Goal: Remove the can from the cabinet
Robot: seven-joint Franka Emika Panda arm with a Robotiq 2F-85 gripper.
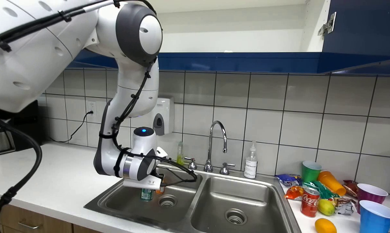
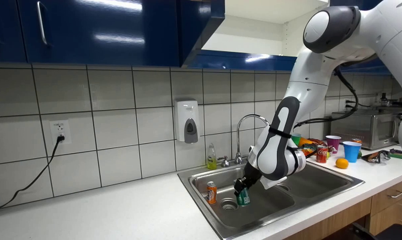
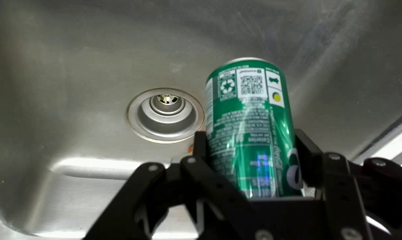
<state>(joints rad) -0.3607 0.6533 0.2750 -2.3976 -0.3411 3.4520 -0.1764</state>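
A green can shows in the wrist view [image 3: 247, 126] and in both exterior views [image 1: 146, 194] [image 2: 243, 198]. It is in the left basin of the sink [image 2: 264, 208], beside the drain and slightly tilted. My gripper [image 3: 251, 146] is shut on the green can, with a black finger against each side. The gripper also shows in an exterior view [image 2: 240, 187], pointing down into the basin. I cannot tell whether the can touches the basin floor. The upper cabinet [image 1: 233, 40] stands open in both exterior views [image 2: 244, 40].
An orange can [image 2: 211, 192] stands upright in the same basin, across the drain [image 2: 229, 204]. The faucet [image 1: 211, 145] and a soap bottle [image 2: 212, 156] are behind the sink. Cups, snack bags, fruit and a red can [image 1: 310, 202] crowd the right counter.
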